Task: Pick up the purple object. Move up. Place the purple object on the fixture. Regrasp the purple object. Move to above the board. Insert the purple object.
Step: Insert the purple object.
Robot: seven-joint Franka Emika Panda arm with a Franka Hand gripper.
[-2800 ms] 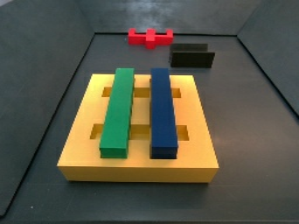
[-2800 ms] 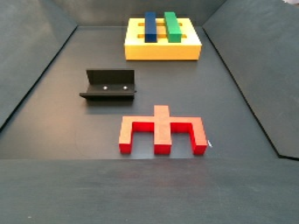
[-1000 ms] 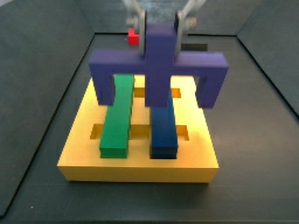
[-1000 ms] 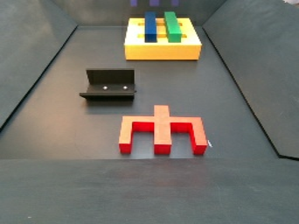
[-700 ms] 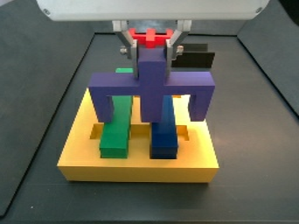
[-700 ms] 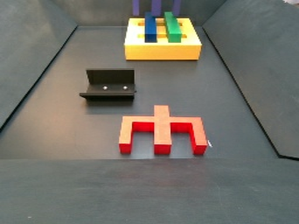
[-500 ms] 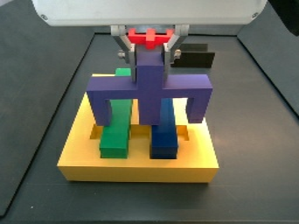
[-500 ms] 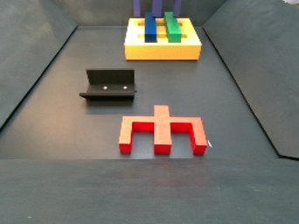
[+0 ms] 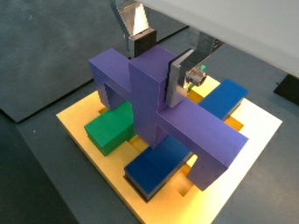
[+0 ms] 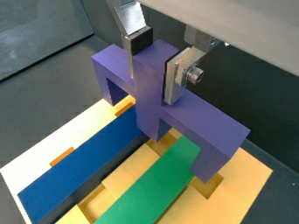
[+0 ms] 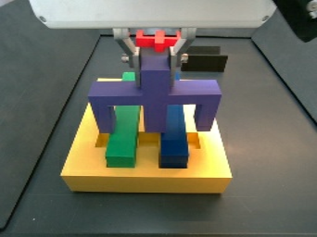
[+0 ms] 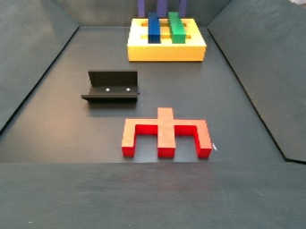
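Observation:
My gripper [image 11: 155, 57] is shut on the purple object [image 11: 158, 93], holding its centre stem between the fingers [image 9: 184, 74]. The piece hangs prongs down over the board [image 11: 148, 172]. Its middle prong sits between the green bar [image 11: 121, 143] and the blue bar [image 11: 175, 148], and the outer prongs fall outside them. Both wrist views show the purple object [image 10: 163, 101] straddling the bars, with the gripper [image 10: 160, 58] clamped on it. In a side view only the purple prongs' lower ends show above the board [image 12: 167, 51]. The fixture [image 12: 111, 87] stands bare on the floor.
A red pronged block [image 12: 166, 132] lies flat on the dark floor near the fixture, and it shows behind my gripper as a red block [image 11: 155, 39]. The fixture [image 11: 206, 62] stands behind the board. Dark walls close in the floor on both sides.
The gripper has come down with the purple object, from high over the board to prongs reaching down around the green and blue bars. The red block and fixture have not moved.

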